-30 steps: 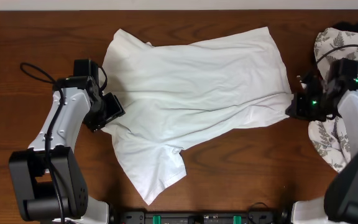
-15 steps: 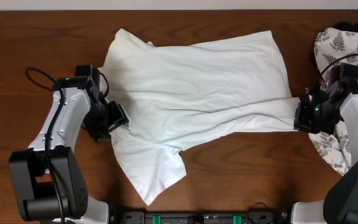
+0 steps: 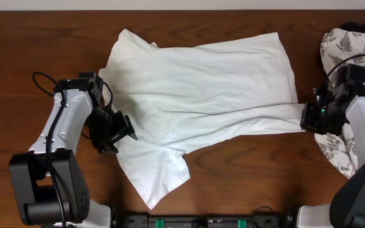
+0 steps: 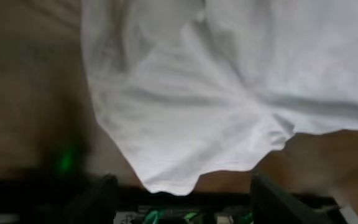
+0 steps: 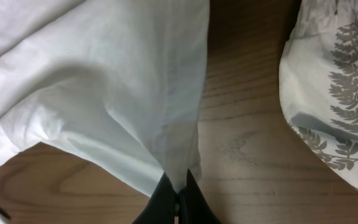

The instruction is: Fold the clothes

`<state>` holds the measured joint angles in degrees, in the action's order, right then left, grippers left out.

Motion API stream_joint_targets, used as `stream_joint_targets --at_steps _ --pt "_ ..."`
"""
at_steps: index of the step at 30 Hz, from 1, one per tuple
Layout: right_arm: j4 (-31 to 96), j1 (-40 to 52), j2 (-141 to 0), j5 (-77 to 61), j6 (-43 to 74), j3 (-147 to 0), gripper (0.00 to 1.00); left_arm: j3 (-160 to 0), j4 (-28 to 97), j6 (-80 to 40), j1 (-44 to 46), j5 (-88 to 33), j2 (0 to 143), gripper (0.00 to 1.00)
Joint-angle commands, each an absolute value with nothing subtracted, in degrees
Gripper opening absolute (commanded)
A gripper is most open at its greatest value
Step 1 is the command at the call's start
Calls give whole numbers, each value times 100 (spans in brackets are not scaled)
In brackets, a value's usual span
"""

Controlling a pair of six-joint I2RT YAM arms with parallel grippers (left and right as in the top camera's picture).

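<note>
Overhead gives you the whole shirt (image 3: pixel 195 95) lying on the table (image 3: pixel 18 38), with an arm at each side edge. Only the wrist views show the claws close up. The right wrist view shows what overhead hides: the right gripper (image 5: pixel 178 183) has its fingers pressed together on a corner of the shirt, with cloth fanning up from the pinch. The left wrist view is blurred, yet it shows a sleeve tip lying between two dark fingers (image 4: pixel 272 199).

The shirt is plain white and spread mostly flat, with long shallow creases running from its left side toward the pinched right corner. One sleeve juts from its lower left and another shows at its upper left. A fern cloth (image 3: pixel 344 44) sits bunched to the right of the shirt, with bare wood between them.

The left gripper (image 3: pixel 120 130) sits at the shirt's left edge, just above the lower sleeve, jaws spread wide — you cannot tell whether either finger touches the cloth. The right gripper pinches the shirt's lower right corner, which is drawn out to a point.
</note>
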<state>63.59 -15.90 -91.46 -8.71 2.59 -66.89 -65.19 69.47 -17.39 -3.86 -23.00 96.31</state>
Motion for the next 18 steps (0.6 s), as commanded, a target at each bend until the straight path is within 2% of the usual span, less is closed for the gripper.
stream_joint_targets --at_steps 1,8,12,18 --pt "6335 -1608 -9109 -788 386 -6641 1 -6156 7024 -1616 -379 -2353 9535 69" --pt "6298 -1605 -9109 -790 427 -6641 1 -5260 6488 -2093 -379 -2099 9535 69" --pt "6298 -1608 -9109 -790 425 -6641 1 -4810 6104 -2222 -379 -1988 9535 63" --pt "6278 -1608 -9109 -790 425 -6641 1 -4392 5734 -2222 -379 -1986 9535 60"
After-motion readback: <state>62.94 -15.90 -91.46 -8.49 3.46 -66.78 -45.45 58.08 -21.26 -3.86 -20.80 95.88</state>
